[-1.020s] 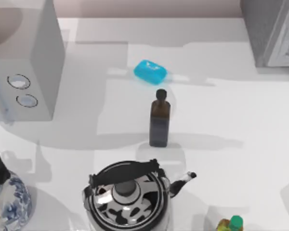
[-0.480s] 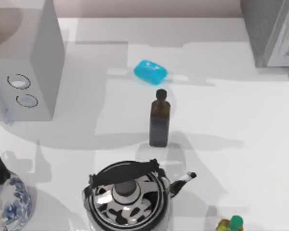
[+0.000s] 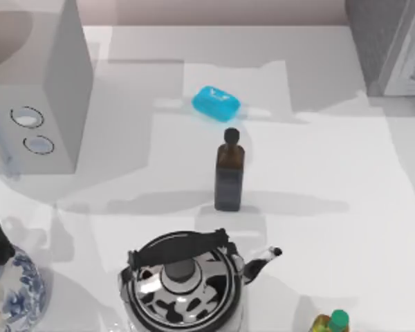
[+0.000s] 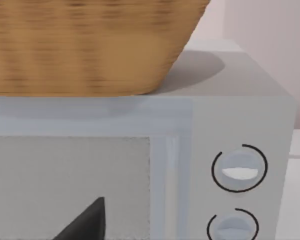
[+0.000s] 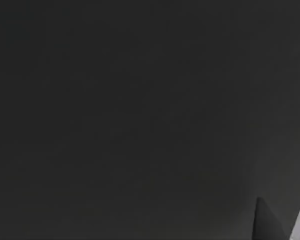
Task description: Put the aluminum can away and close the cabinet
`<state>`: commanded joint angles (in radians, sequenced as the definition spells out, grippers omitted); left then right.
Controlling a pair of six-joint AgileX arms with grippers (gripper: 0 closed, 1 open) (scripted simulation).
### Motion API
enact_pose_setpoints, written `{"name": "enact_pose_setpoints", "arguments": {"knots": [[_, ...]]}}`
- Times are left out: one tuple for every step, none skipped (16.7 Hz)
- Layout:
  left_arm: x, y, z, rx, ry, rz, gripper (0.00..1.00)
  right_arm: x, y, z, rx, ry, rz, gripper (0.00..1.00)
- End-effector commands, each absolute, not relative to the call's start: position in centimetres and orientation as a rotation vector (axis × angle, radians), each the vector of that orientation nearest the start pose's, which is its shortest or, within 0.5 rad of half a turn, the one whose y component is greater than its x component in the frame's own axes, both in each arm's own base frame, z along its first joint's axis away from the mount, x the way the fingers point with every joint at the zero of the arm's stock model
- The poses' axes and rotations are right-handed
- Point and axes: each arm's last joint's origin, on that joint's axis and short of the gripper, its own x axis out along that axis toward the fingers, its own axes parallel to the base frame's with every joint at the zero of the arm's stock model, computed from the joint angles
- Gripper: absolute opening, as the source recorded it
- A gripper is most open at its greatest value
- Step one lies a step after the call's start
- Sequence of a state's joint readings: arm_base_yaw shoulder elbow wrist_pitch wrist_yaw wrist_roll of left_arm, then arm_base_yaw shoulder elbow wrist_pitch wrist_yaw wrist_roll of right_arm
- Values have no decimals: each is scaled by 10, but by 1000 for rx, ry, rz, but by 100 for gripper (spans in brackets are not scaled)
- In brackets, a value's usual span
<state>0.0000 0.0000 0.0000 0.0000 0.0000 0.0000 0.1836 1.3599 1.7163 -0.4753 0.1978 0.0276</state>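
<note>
A smooth white tabletop [image 3: 332, 159] fills the scene, crossed by soft grey shadows that fall in broad angular patches from the far side toward the middle. Beyond its far edge runs a pale pinkish-beige wall [image 3: 214, 10]. The light is even and diffuse, leaving the right-hand stretch of the tabletop brightest. The right wrist view is dark.

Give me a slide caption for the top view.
Brown bottle standing mid-table between blue block and kettle, cabinet at the far right.
</note>
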Motion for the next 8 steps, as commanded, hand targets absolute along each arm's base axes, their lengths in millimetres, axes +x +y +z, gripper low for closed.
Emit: {"name": "enact_pose_setpoints", "arguments": {"knots": [[106, -1, 160, 0, 0, 0, 100, 264, 65, 491, -15, 98, -1, 100], [106, -1, 160, 0, 0, 0, 100, 255, 78, 495, -16, 80, 0, 100], [106, -1, 160, 0, 0, 0, 100, 247, 86, 499, -15, 59, 1, 100], [106, -1, 160, 0, 0, 0, 100, 239, 92, 503, -11, 39, 2, 100], [106, -1, 160, 0, 0, 0, 100, 232, 96, 506, -6, 22, 2, 100], [106, -1, 160, 0, 0, 0, 100, 228, 98, 509, -1, 10, 3, 100], [106, -1, 160, 0, 0, 0, 100, 227, 98, 509, 0, 6, 3, 100], [106, -1, 160, 0, 0, 0, 100, 227, 98, 509, 0, 6, 3, 100]]}}
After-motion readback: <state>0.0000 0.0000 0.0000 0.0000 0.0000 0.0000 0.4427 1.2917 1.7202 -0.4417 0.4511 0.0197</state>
